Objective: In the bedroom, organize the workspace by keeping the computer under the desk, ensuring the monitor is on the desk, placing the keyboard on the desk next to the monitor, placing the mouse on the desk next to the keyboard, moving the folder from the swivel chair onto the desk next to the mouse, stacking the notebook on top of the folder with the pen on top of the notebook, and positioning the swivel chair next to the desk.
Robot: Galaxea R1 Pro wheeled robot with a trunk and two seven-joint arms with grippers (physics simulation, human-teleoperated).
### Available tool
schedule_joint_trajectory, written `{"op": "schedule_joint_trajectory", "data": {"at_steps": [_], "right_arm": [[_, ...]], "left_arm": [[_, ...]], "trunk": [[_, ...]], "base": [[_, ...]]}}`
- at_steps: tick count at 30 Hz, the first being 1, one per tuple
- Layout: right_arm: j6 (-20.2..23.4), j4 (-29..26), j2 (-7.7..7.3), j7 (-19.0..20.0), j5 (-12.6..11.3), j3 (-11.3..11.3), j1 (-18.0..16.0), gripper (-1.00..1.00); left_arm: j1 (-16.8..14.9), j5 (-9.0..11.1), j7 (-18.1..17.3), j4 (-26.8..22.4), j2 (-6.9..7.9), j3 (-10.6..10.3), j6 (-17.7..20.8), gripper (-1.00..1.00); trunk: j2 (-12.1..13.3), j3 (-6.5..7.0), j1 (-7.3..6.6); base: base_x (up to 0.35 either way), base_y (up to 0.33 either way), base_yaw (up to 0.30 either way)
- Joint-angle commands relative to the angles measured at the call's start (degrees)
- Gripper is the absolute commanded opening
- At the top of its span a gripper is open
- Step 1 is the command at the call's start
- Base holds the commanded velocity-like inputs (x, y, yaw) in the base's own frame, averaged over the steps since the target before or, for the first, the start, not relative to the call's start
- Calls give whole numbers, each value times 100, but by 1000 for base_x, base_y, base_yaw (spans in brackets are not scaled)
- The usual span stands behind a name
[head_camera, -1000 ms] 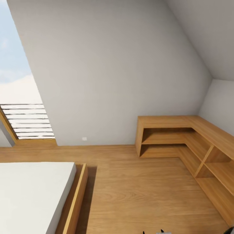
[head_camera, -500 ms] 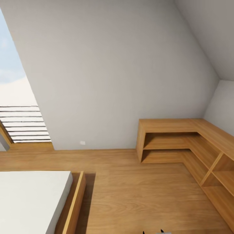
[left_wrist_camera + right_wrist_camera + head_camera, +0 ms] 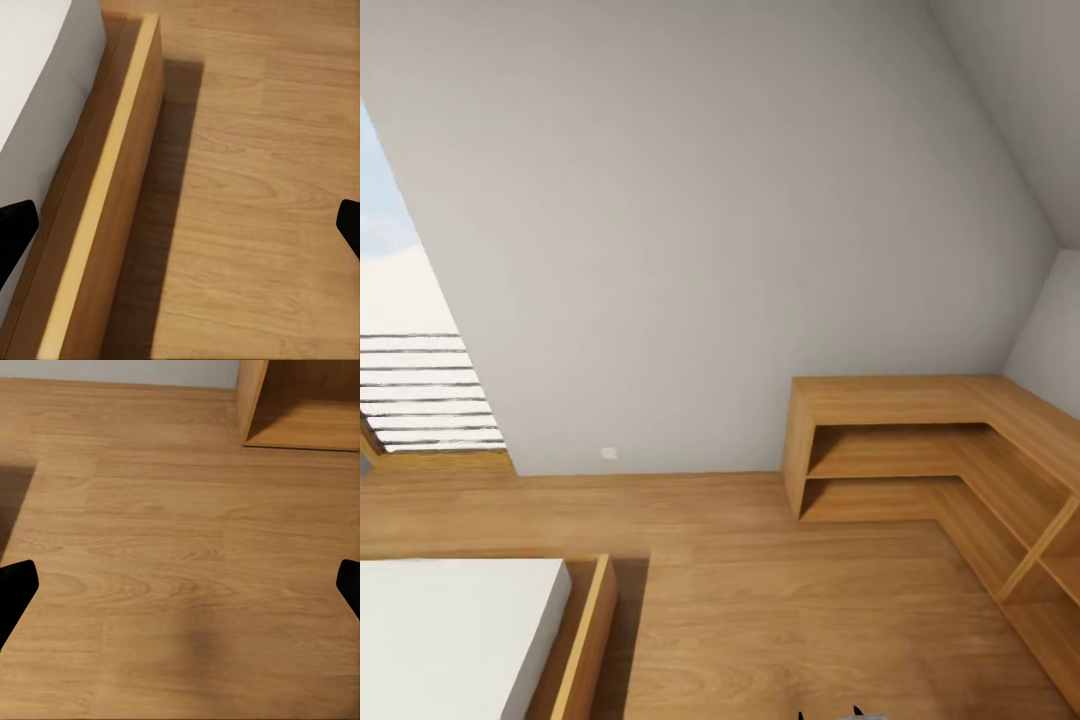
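Facing a bed [image 3: 460, 630] and corner shelf unit [image 3: 920, 440], both grippers' fingers [image 3: 16, 232] are spread, empty. No task step appears started.

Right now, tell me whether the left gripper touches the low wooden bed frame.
Apart. The left wrist view shows the left gripper open, its fingertips at the picture's edges, with the wooden bed frame lying well beyond them on the floor.

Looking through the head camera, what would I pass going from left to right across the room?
Window → bed → wall socket → bare wood floor → corner shelf unit.
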Motion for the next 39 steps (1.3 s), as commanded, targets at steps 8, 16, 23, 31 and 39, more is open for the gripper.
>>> {"op": "schedule_joint_trajectory", "data": {"at_steps": [8, 16, 23, 31, 39], "right_arm": [[-10, 1, 7, -51, -14, 49, -6, 100], [-10, 1, 9, -51, -19, 49, -7, 100], [-10, 1, 9, -49, -19, 49, -7, 100], [-11, 1, 15, -51, -20, 56, -7, 100], [-10, 1, 22, -52, -20, 58, -7, 100]], "left_arm": [[-4, -60, 7, -1, 2, 44, -1, 100], [-4, -60, 7, 4, 2, 43, 4, 100], [-4, -61, 7, 7, -4, 43, 4, 100], [-3, -60, 5, 7, -5, 43, 4, 100], [-4, -60, 7, 7, -5, 43, 4, 100]], "trunk": [[-12, -13, 7], [-12, -13, 7], [-12, -13, 7], [-12, -13, 7], [-12, -12, 7]], "base": [[335, 0, 0], [335, 0, 0], [335, 0, 0], [335, 0, 0], [332, 0, -3]]}}
